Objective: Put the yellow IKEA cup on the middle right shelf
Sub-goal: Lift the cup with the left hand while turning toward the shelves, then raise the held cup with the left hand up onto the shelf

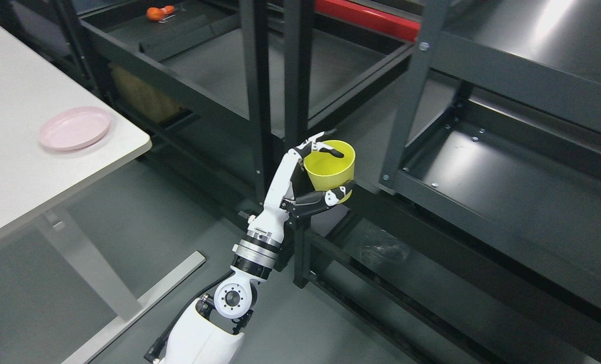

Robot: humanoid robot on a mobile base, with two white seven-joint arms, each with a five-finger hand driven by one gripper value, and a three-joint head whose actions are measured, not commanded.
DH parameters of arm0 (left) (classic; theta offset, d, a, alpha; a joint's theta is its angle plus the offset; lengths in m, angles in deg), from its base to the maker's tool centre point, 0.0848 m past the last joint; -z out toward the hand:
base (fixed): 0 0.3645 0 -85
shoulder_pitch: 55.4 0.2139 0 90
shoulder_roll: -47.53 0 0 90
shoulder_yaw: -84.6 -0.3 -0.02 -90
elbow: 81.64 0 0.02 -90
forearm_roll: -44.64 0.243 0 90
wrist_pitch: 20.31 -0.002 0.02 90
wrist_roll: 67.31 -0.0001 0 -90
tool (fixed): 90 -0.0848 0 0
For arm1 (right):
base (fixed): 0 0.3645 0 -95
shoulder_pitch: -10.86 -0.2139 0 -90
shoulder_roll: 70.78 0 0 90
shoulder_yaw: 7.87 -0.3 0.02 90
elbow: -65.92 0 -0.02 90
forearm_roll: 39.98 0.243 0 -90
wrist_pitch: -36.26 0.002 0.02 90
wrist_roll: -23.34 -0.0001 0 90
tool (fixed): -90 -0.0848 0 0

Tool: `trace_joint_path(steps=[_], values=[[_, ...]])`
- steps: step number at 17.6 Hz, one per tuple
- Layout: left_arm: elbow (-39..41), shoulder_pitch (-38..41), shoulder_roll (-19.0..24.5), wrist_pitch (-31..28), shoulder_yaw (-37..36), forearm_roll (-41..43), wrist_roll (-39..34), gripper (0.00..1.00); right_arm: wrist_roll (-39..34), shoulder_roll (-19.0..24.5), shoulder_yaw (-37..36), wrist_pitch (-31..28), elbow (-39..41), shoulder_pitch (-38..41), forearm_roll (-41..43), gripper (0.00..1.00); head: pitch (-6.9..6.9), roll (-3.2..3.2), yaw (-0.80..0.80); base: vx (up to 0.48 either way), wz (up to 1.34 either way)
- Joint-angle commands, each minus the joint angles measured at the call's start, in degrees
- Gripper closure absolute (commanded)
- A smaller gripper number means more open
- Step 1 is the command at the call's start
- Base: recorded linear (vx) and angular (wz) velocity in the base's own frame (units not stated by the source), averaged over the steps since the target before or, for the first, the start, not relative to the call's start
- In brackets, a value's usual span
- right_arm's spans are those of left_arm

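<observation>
Far left: one white table (pixel 22 187), carrying one pink plate (pixel 75 128), shallow and round, near its right-hand edge. Upper left of centre: two small orange objects (pixel 159 12) lying on a dark shelf (pixel 143 35) of the left rack; their identity cannot be made out. Centre: my left hand (pixel 314 174), its arm entering from the bottom edge left of the middle, white with black joints. My fingers (pixel 330 150) are curled closed around one yellow cup (pixel 329 169); one fingertip hooks over the rim into the mouth, and the thumb presses the outer wall lower down. The cup is plain bright yellow, tapering toward the base, open mouth tilted toward the camera, interior empty. It is held in the air, just beside the dark upright posts (pixel 275 76) between the racks. Right: one dark metal shelving unit (pixel 507 187) with bare tiers; the cup rests on none of them.
</observation>
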Motion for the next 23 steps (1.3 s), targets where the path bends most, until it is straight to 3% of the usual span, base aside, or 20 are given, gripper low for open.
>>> trace_joint_path(steps=[1, 11, 23], values=[[0.5, -5.3, 1.0, 4.9, -9.7, -3.0, 0.0, 0.98, 0.0, -1.0, 1.0, 0.0, 0.0, 0.8, 1.4, 0.01, 0.00, 0.00, 0.00, -0.134, -0.67], [10.4, -10.9, 1.0, 7.1, -14.0, -3.1, 2.9, 0.98, 0.0, -1.0, 1.0, 0.0, 0.0, 0.8, 1.4, 0.01, 0.00, 0.00, 0.00, -0.045, -0.39], [17.4, -19.4, 1.0, 7.0, -11.7, -6.3, 2.8, 1.00, 0.0, -1.0, 1.0, 0.0, 0.0, 0.8, 1.4, 0.01, 0.00, 0.00, 0.00, 0.035, -0.16]])
